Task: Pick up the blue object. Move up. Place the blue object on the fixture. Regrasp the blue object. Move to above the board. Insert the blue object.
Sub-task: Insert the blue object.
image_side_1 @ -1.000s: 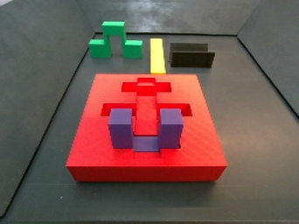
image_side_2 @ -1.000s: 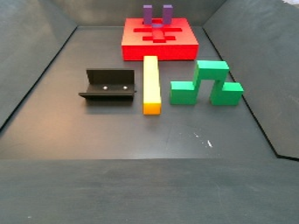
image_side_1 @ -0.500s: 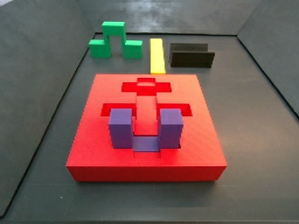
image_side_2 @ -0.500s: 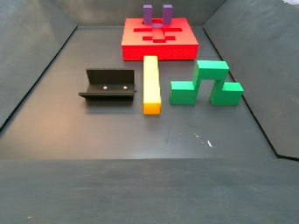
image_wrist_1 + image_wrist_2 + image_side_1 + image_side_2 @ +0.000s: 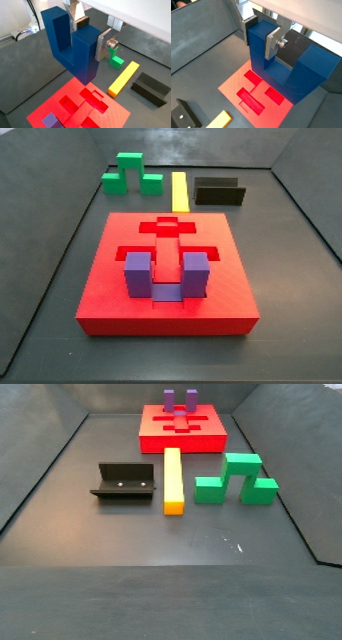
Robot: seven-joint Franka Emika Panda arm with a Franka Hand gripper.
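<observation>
Above the board (image 5: 73,107), claw (image 5: 92,31) grips blue object (image 5: 73,47) base-down

dark blue object (image 5: 72,47), red board (image 5: 170,278), silver pincer (image 5: 89,27)

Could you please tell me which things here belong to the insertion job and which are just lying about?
Job: the blue object, held in the gripper above the board; the fixture.

Lying about: the purple block seated in the board, the yellow bar, the green block.

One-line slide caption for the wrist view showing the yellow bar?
Gripper holds the blue object above the board, yellow bar and fixture beyond.
</observation>
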